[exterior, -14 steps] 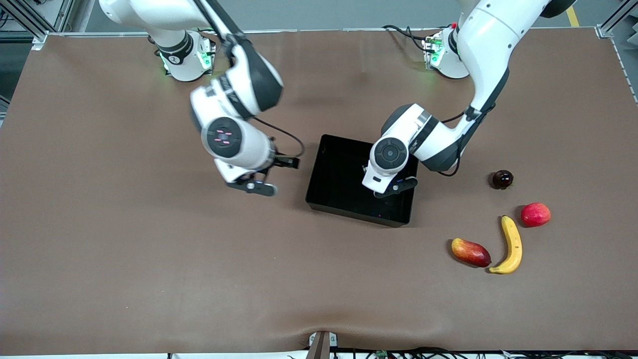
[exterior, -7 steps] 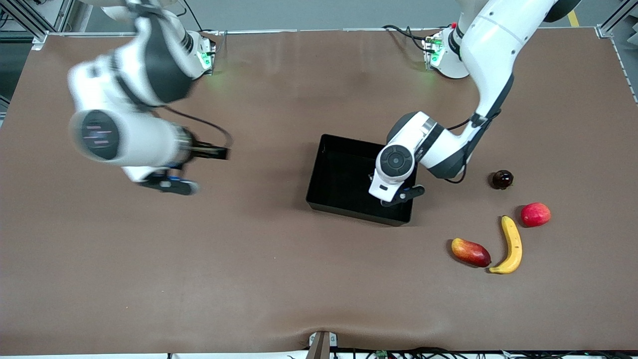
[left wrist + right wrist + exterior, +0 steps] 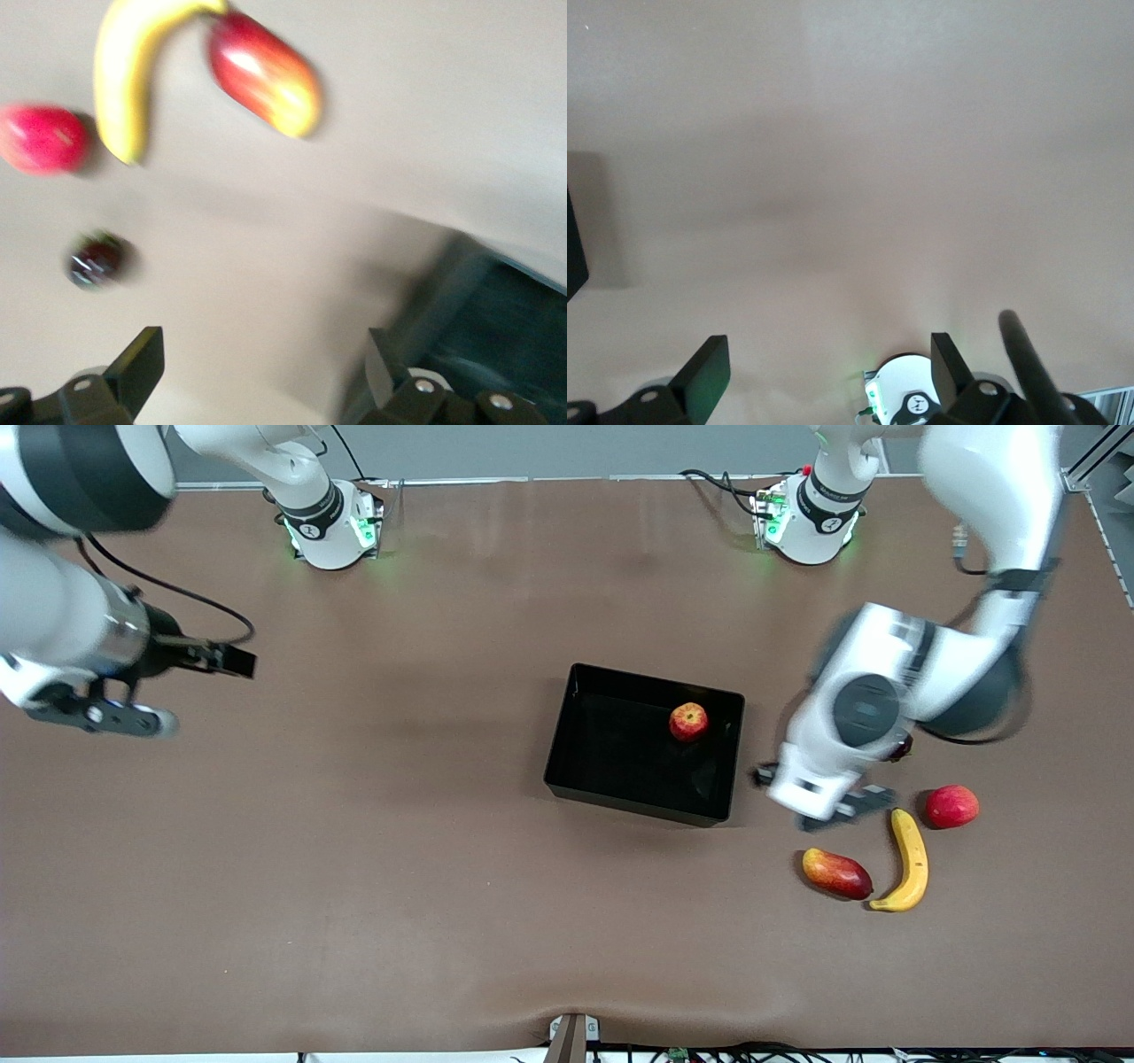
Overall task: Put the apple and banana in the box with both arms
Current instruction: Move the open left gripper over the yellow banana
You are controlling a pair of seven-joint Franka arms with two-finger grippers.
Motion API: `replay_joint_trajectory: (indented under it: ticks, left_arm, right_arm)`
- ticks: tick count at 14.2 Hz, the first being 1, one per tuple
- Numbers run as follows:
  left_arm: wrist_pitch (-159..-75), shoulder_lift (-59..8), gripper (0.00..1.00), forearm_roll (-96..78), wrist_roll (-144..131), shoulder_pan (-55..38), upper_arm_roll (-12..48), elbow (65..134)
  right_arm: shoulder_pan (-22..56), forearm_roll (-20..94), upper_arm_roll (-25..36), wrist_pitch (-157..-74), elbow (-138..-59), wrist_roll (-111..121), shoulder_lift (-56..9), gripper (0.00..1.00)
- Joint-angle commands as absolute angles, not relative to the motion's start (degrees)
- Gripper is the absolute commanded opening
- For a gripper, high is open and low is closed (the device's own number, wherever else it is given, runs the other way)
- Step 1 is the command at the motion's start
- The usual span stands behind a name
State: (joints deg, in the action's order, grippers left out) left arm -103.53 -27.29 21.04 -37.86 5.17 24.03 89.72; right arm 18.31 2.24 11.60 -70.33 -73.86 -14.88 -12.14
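The apple (image 3: 688,721) lies inside the black box (image 3: 620,795), in the corner toward the left arm's end. The banana (image 3: 909,859) lies on the table nearer the front camera than the box, toward the left arm's end. It also shows in the left wrist view (image 3: 133,71). My left gripper (image 3: 819,810) is open and empty over the table between the box and the banana; its fingers (image 3: 137,367) stand wide apart. My right gripper (image 3: 93,713) is open and empty over bare table at the right arm's end.
A red-yellow mango-like fruit (image 3: 836,872) lies beside the banana. A smooth pinkish-red fruit (image 3: 952,806) lies on the banana's other flank. A dark round fruit (image 3: 900,749) is partly hidden under the left arm. The right arm's base (image 3: 908,403) shows in the right wrist view.
The left gripper moved off the box toward the banana, uncovering the apple in the box. The right arm swung away from the box to its end of the table.
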Motion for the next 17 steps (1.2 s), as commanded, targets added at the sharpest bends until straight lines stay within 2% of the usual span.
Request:
replay_joint_trajectory:
  ticks: [1,6,9,10,13,16,17]
  left_arm:
    - [-106.9,-30.0,1.0,25.6,-28.9,11.5,24.8,89.9]
    - [-120.5,-37.1,1.0,30.6,-15.1,19.2,24.6,89.8]
    - [-127.9,-40.9,0.8,37.1,-10.6,20.8,24.6,89.8]
    - [-129.4,-42.3,0.77,38.1,-9.2,21.7,24.6,89.5]
    - [-135.1,-45.6,0.74,39.5,-8.2,23.5,23.9,89.6]
    - [-135.8,-47.0,0.71,39.4,-9.1,23.5,23.5,89.6]
    - [-135.8,-47.3,0.61,39.1,-9.2,23.6,23.5,89.6]
  right_arm:
    - [14.0,1.2,10.7,-73.8,-83.6,-7.3,-5.0,1.0]
    - [11.7,0.4,10.8,-87.5,-103.9,-6.7,9.7,1.0]
    - [8.8,-0.1,10.9,-87.6,-102.8,-0.8,9.5,1.0]
    - [8.3,-0.1,10.9,-87.3,-100.5,2.3,8.7,1.0]
    - [7.6,-1.1,10.7,-81.3,-90.6,4.7,1.9,1.0]
    - [6.4,-1.5,10.3,-80.9,-89.7,4.5,1.1,1.0]
    - [6.8,-1.4,10.4,-80.5,-90.0,4.6,1.1,1.0]
